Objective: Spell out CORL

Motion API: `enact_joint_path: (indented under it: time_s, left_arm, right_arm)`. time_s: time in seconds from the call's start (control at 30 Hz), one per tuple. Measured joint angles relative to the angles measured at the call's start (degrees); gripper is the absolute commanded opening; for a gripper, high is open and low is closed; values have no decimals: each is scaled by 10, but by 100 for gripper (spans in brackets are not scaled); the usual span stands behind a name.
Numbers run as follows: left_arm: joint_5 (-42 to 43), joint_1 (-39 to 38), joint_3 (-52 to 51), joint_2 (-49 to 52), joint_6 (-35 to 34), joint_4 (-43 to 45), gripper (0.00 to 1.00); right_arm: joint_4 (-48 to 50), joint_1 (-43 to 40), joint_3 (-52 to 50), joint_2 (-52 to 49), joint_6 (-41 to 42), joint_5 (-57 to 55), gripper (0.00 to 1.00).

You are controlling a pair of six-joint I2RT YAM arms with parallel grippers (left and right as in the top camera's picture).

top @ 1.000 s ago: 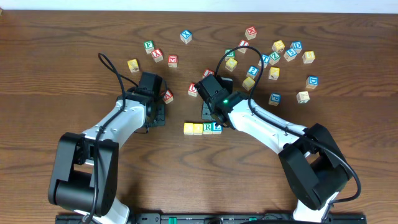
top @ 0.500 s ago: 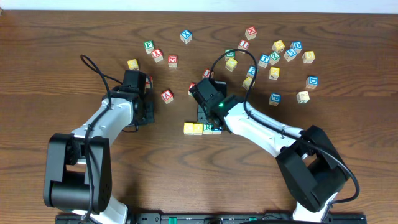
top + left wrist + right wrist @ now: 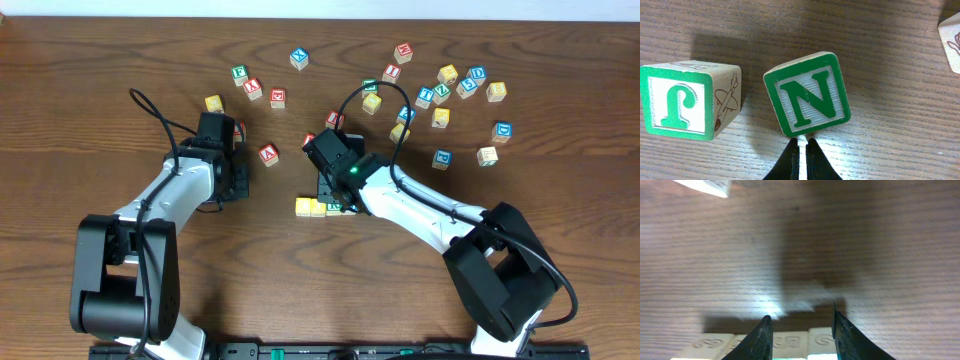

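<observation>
Yellow and green block row (image 3: 310, 207) lies finished. Right gripper (image 3: 801, 320), fingers spread and empty, hovers just beside it; best lifted straight clear. Left gripper (image 3: 802, 152), fingers pressed together, is well left of it.

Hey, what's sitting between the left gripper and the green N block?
Nothing. In the left wrist view the left gripper, fingers together, points at the lower edge of the green N block, with at most a sliver of bare table between them.

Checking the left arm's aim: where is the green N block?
Left wrist view: the green N block sits mid-frame, just beyond the shut left gripper, right of another green block.
</observation>
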State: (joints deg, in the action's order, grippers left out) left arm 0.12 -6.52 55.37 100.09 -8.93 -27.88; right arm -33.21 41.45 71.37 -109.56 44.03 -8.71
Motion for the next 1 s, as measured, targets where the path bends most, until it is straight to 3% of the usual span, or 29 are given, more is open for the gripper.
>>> enact_joint_path:
  time_s: [1.0]
  left_arm:
    - [0, 0, 0, 0, 0, 0, 8]
  right_arm:
    - [-21, 0, 0, 0, -26, -3, 32]
